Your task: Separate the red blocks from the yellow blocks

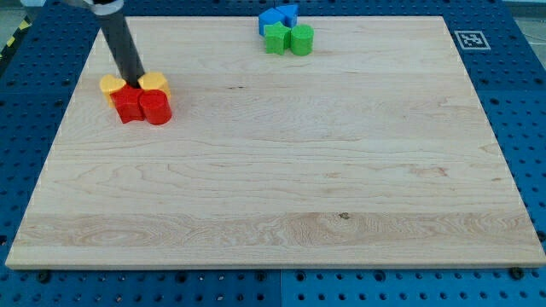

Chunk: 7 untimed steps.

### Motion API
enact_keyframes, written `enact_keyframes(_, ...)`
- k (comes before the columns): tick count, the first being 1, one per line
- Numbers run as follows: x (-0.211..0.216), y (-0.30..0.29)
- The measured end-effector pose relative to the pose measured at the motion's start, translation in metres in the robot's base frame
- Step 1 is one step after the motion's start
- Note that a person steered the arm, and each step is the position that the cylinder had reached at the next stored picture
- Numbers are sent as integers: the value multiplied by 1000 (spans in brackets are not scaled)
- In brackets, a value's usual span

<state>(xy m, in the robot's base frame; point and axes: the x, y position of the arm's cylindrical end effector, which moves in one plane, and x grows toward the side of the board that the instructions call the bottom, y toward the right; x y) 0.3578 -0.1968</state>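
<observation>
Two red blocks sit together at the view's upper left: a red star-like block (127, 103) and a red cylinder (156, 108). Just above them, touching, are two yellow blocks: a heart-like one (111, 83) on the left and a yellow hexagon-like block (155, 82) on the right. My tip (136, 82) stands between the two yellow blocks, right at the top edge of the red blocks. The dark rod slants up to the view's top left.
At the view's top centre, a blue block (270, 20) and another blue block (287, 13) touch a green star-like block (275, 37) and a green cylinder (302, 39). A marker tag (467, 38) sits beyond the wooden board's (281, 179) top right corner.
</observation>
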Motion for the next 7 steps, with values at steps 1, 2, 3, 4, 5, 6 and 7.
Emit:
enact_keyframes(1,-12,-9)
enact_keyframes(2,-25,-51)
enact_keyframes(3,-22,-91)
enact_keyframes(4,21,-79)
enact_keyframes(5,53,-8)
enact_keyframes(6,58,68)
enact_keyframes(7,69,101)
